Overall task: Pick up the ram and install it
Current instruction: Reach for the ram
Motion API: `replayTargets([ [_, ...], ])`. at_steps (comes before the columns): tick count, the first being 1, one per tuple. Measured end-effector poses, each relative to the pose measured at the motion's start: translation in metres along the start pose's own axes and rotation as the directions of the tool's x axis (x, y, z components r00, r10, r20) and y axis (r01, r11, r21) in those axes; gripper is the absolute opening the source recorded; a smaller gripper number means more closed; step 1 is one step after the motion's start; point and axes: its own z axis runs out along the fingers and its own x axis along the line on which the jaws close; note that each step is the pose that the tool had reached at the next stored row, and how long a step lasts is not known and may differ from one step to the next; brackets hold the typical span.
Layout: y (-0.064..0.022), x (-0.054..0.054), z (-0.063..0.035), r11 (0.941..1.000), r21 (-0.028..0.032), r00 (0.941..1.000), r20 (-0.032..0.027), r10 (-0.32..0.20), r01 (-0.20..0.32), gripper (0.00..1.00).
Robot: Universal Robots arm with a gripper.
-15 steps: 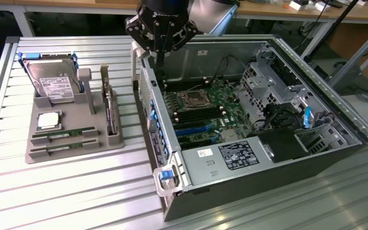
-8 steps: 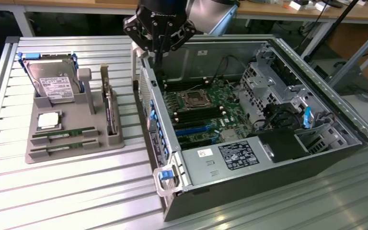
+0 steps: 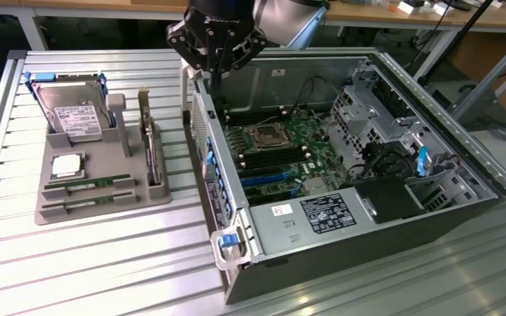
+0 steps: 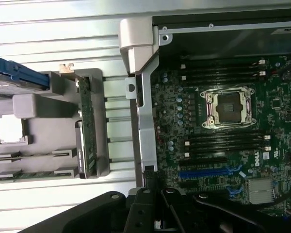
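One ribbed aluminium counter [image 3: 103, 263] carries everything in the exterior view, with wooden benches [image 3: 385, 16] behind it. A grey tray [image 3: 95, 168] sits toward the exterior view's left. An open computer case [image 3: 367, 243] stands beside it, with a strip of bare counter between them. The ram [image 3: 86, 183] sits in the tray's near slots as two green sticks, one behind the other, long axes running from the exterior view's left to its right. The gripper [image 3: 219, 82] hangs over the case wall nearest the tray, well apart from the ram, fingers pressed together with nothing seen between them. Open counter stretches in front of the tray.

In the wrist view, the counter [image 4: 63, 29] ribs run parallel to the ram [image 4: 39, 174] in the tray [image 4: 43, 126]. The stick's long axis also lines up with the black memory slots [image 4: 228, 143] on the motherboard [image 4: 223, 165]. The gripper [image 4: 157, 213] hovers at the computer case [image 4: 145, 121] rail.
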Motion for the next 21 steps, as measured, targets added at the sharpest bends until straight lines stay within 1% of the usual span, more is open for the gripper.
replayTargets([
  [21,-0.0007,0.0098,-0.0003,1.0000,0.0000,1.0000,0.0000,0.000,0.000,0.10],
])
